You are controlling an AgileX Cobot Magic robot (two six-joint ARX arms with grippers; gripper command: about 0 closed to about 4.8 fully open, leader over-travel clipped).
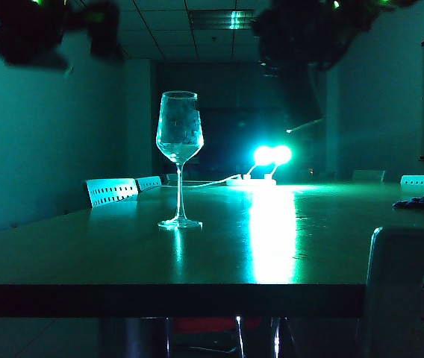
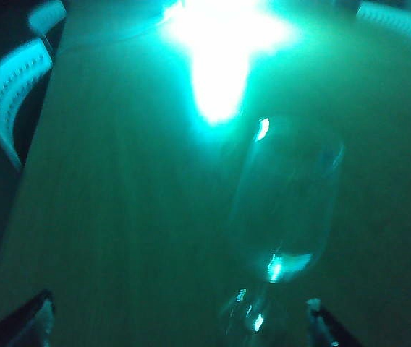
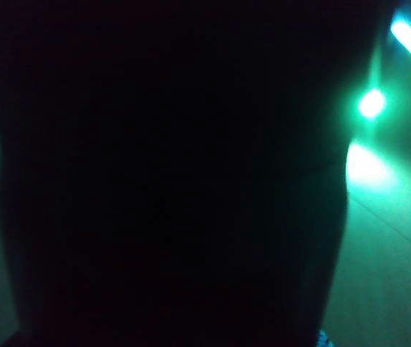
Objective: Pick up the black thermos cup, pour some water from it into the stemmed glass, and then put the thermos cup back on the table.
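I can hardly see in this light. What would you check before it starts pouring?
1. Stemmed glass stands upright on the table: ok.
2. Black thermos cup is off the table and held by the right claw: ok, it fills the right wrist view.
3. Thermos lid is open: cannot tell, too dark.
4. Thermos is over the glass's mouth: not ok, the right arm hangs high and off to the glass's right.
5. Left claw is open and not touching the glass: ok.
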